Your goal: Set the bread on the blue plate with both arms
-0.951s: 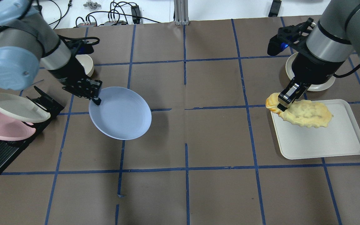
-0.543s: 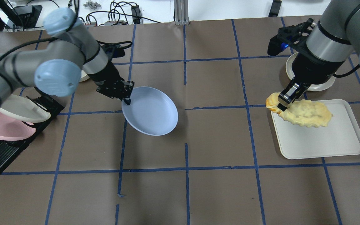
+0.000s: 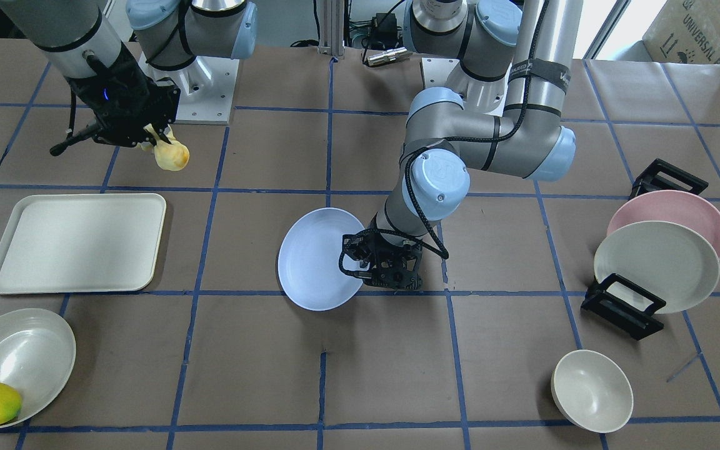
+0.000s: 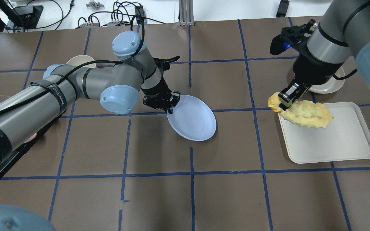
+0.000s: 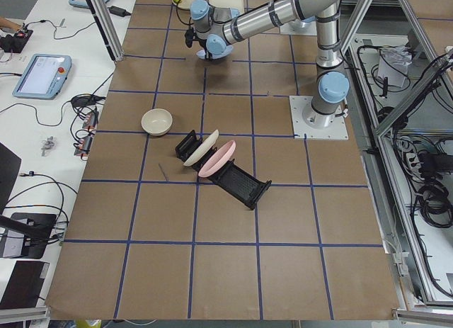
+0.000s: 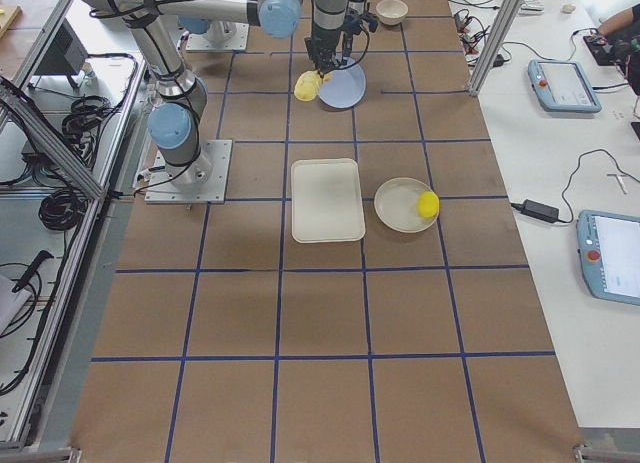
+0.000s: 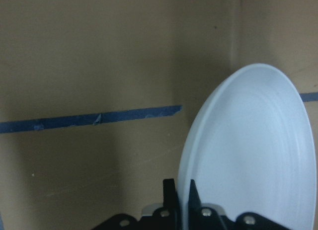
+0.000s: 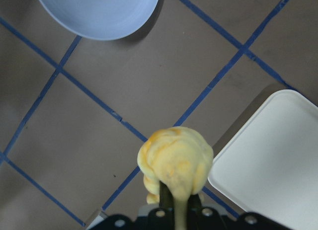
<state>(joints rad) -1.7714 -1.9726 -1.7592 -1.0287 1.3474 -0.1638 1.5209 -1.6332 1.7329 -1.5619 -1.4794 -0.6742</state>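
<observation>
Left gripper (image 4: 169, 109) pinches rim of blue plate (image 4: 194, 119); plate tilted, frame centre. Right gripper (image 4: 283, 103) clamped on orange end of bread (image 4: 307, 114); bread hangs above tray (image 4: 348, 144), frame right. Step, likely: bringing the two together. Next: level plate, move bread over it, release.

Left gripper (image 4: 170, 110), clamped on rim of blue plate (image 4: 194, 120), has swung plate far out toward right gripper (image 4: 283, 104); left arm (image 4: 75, 85) now stretched long. Right gripper, pinching bread (image 4: 303, 115), has edged slightly toward plate. Gap between plate and bread much smaller.
</observation>
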